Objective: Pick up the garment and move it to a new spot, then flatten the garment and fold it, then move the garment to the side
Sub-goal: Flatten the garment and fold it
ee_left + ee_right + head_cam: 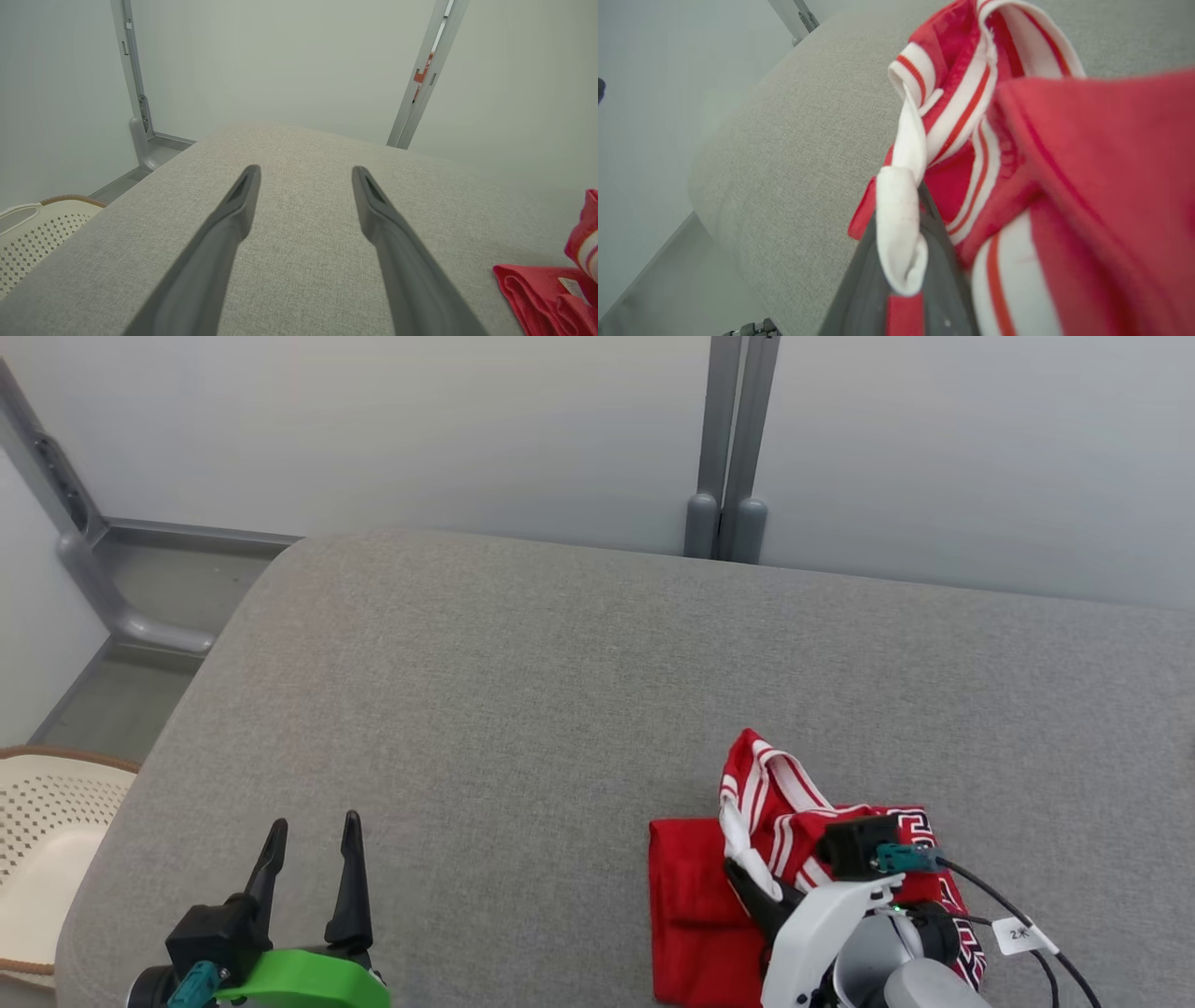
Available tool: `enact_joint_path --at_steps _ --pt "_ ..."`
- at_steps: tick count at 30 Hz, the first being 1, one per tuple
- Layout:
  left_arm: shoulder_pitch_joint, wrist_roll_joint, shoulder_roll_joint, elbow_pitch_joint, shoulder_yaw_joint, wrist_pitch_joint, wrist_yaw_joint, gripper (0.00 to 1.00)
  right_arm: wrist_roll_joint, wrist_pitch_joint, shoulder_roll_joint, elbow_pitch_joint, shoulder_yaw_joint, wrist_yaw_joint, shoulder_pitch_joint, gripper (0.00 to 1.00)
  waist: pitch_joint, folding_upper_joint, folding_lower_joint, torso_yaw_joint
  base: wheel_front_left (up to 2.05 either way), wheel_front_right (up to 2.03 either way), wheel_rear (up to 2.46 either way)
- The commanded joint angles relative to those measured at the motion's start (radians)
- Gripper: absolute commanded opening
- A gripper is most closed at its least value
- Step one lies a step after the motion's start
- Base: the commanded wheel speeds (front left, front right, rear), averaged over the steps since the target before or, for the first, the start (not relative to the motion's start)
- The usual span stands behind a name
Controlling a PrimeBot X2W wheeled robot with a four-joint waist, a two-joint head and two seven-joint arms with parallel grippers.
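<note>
The garment (709, 905) is a red jersey with white and red striped trim, bunched on the grey padded table (560, 709) at the lower right. My right gripper (747, 877) is shut on its white trim edge, which drapes over the dark fingers (938, 275) in the right wrist view, where the garment (1064, 186) rises close to the lens. My left gripper (313, 831) stands open at the lower left above bare table, nothing between its fingers (233, 219). A corner of the garment (537, 294) lies at the right edge of the left wrist view.
A cream perforated basket (47, 840) stands beside the table's left edge, seen again as the basket (32, 233) in the left wrist view. Grey wall panels with a metal post (733, 448) stand behind the table. A tagged cable (1022, 933) trails from my right wrist.
</note>
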Motion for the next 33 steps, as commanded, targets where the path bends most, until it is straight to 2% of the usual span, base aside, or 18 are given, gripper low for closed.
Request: enact_joint_path --at_steps 1,2,3,6,10,15,20,25,28,33 --pt "-0.015 0.003 -0.002 0.007 0.002 -0.002 -0.004 1.0 -0.006 -0.007 0.008 0.026 0.01 0.001 -0.012 0.11 0.009 0.0 0.0 0.012 0.0 0.0 0.0" --pt "-0.017 0.004 -0.002 0.009 0.002 -0.002 -0.005 1.0 -0.007 -0.011 0.012 0.04 0.015 0.001 -0.017 0.24 0.01 0.0 0.0 0.014 0.0 0.0 0.0" --pt "-0.02 0.004 -0.002 0.012 0.003 -0.002 -0.005 1.0 -0.003 -0.013 0.016 0.056 0.023 0.001 -0.021 0.98 0.01 0.0 0.0 0.015 0.0 0.0 0.0" --pt "-0.02 0.003 -0.003 0.016 0.01 -0.002 -0.006 1.0 0.016 -0.027 0.026 0.075 0.046 0.001 -0.032 1.0 0.011 0.0 0.0 0.011 0.0 0.0 0.0" --pt "-0.013 0.004 -0.004 0.013 0.022 -0.002 -0.002 1.0 0.061 -0.048 0.025 0.034 0.085 0.001 -0.042 1.0 0.006 0.0 0.0 -0.013 0.0 0.0 0.0" --pt "0.0 0.004 -0.003 -0.001 0.042 -0.002 0.003 1.0 0.142 -0.081 -0.025 -0.113 0.118 0.001 -0.036 1.0 -0.002 0.0 0.0 -0.059 0.0 0.0 0.0" --pt "0.007 0.008 -0.003 -0.018 0.057 -0.002 0.004 1.0 0.208 -0.126 -0.088 -0.275 0.087 0.001 -0.036 1.0 -0.006 0.0 0.0 -0.112 0.0 0.0 0.0" --pt "0.007 0.012 -0.006 -0.031 0.059 -0.002 0.003 1.0 0.193 -0.215 -0.164 -0.377 -0.073 0.001 -0.019 1.0 -0.01 0.0 0.0 -0.153 0.0 0.0 0.0" --pt "0.013 0.013 -0.008 -0.041 0.06 -0.002 0.007 1.0 0.093 -0.282 -0.2 -0.342 -0.267 0.001 0.039 1.0 -0.012 0.0 0.0 -0.176 0.0 0.0 0.0" --pt "0.02 0.014 -0.01 -0.055 0.07 -0.003 0.009 1.0 -0.024 -0.315 -0.169 -0.261 -0.397 0.001 0.107 1.0 -0.005 0.0 0.0 -0.197 0.0 0.0 0.0"
